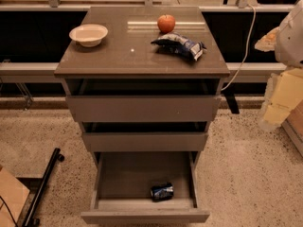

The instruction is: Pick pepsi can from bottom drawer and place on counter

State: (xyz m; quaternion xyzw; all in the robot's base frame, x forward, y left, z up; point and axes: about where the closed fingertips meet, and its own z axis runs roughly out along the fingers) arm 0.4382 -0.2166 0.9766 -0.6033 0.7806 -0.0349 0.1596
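Observation:
The pepsi can [162,192] lies on its side in the open bottom drawer [145,215], near the front and a little right of the middle. The counter [128,51] tops the cabinet above the drawers. My arm and gripper [279,103] show as pale shapes at the right edge of the view, beside the cabinet at about the height of the upper drawers. The gripper is far from the can, up and to its right.
On the counter stand a white bowl [88,34] at the left, an apple [166,23] at the back and a blue-and-white snack bag [180,45] at the right. The two upper drawers [142,109] are slightly open. A black pole [43,186] lies on the floor at the left.

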